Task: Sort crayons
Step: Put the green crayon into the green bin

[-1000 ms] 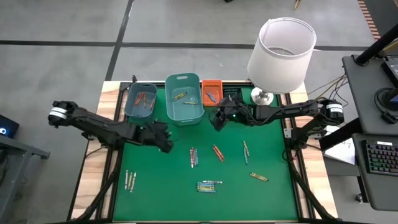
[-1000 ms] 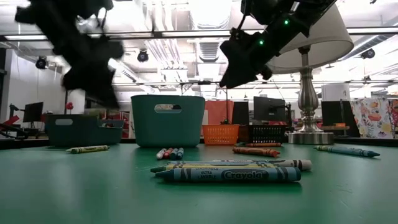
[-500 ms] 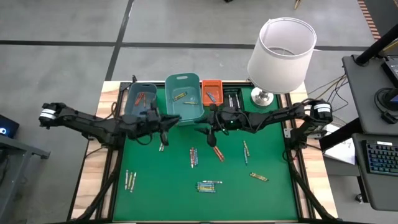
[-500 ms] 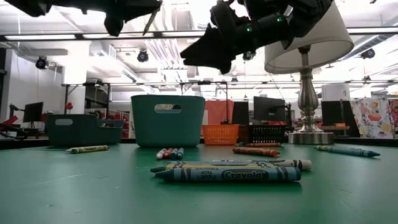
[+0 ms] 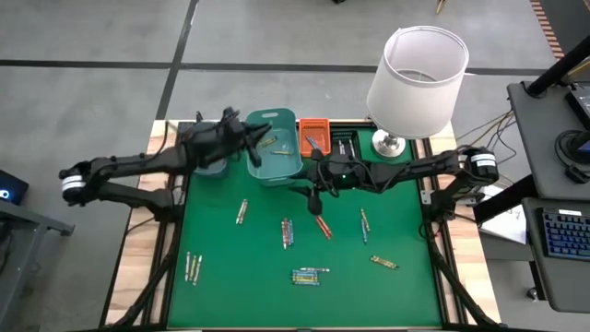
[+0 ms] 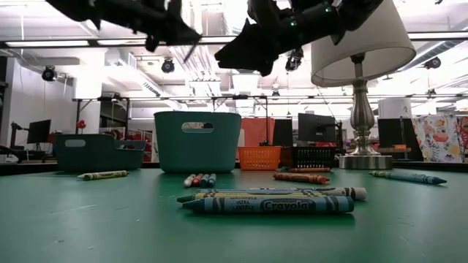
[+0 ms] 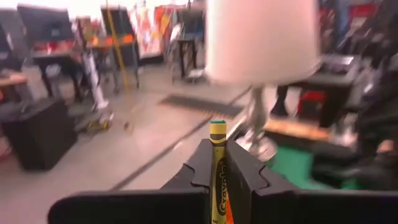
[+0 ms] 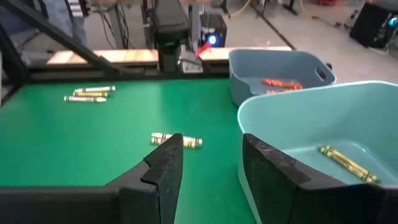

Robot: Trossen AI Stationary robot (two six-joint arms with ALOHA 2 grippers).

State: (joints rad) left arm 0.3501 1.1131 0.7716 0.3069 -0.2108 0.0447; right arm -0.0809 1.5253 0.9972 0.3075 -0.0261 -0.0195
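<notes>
we look down on a green table (image 5: 212,277) with both arms reaching toward the bins at its far edge. the left gripper (image 5: 253,148) hangs above the big teal bin (image 5: 274,148), its fingers (image 7: 245,174) pressed together on a yellow-green crayon (image 7: 217,168); in the left wrist view the crayon runs lengthwise between the fingers, its tip pointing forward past them. the right gripper (image 5: 312,195) hovers over the table just in front of that bin, its fingers (image 8: 163,163) spread apart and holding nothing.

loose crayons lie flat across the table: a short stack (image 5: 310,275) near the front lying crosswise (in the low view its blue crayon (image 6: 268,205) lies broadside to the camera), an orange-red one (image 5: 323,227) set on a diagonal, and a pair (image 5: 192,267) at the left pointing front to back. two yellow-green crayons lie in the big teal bin and orange-red crayons (image 8: 280,83) lie in the smaller teal bin (image 8: 280,65).
</notes>
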